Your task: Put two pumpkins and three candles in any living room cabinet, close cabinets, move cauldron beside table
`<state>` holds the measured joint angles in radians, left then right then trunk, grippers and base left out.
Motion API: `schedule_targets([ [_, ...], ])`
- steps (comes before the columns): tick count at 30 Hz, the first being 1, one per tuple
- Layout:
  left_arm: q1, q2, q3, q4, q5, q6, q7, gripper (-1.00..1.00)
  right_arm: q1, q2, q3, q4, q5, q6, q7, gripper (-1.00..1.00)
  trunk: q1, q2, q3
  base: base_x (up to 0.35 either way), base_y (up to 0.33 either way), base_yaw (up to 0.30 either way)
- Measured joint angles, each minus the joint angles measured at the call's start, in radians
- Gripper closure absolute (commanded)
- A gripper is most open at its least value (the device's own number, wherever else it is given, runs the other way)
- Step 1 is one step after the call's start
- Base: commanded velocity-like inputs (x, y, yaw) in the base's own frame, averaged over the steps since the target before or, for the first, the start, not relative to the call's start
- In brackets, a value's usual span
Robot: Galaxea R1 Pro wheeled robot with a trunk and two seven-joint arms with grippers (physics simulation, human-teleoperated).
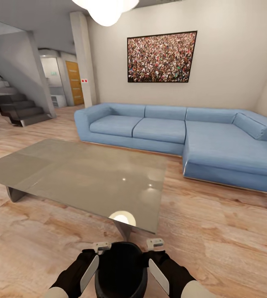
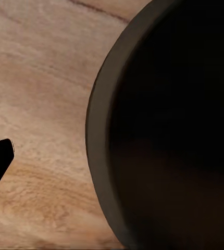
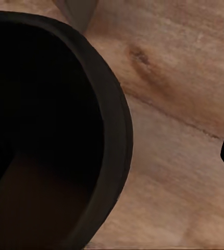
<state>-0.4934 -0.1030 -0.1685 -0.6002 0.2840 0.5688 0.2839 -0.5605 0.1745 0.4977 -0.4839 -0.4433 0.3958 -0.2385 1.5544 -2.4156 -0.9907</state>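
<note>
The cauldron stood on the floor between my left hand (image 1: 90,271) and right hand (image 1: 158,273), just near of the table (image 1: 83,174); the fingers were parted. Backing my hands away seemed all that remained.
</note>
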Motion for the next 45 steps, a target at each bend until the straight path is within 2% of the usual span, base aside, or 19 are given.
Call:
schedule_targets([
  [8,0.0,0.003,0.001,-0.032,0.004,0.009,0.0,-1.0,0.0,0.0,0.0,0.0,0.0,0.001,0.0,-1.0,-0.031,0.056,0.025,-0.086,0.0,0.0],
  [45,0.001,0.006,0.0,-0.035,0.003,0.009,0.0,-1.0,0.0,0.0,0.0,0.009,-0.006,0.002,0.0,-1.0,-0.173,0.315,0.141,-0.07,0.005,0.0],
])
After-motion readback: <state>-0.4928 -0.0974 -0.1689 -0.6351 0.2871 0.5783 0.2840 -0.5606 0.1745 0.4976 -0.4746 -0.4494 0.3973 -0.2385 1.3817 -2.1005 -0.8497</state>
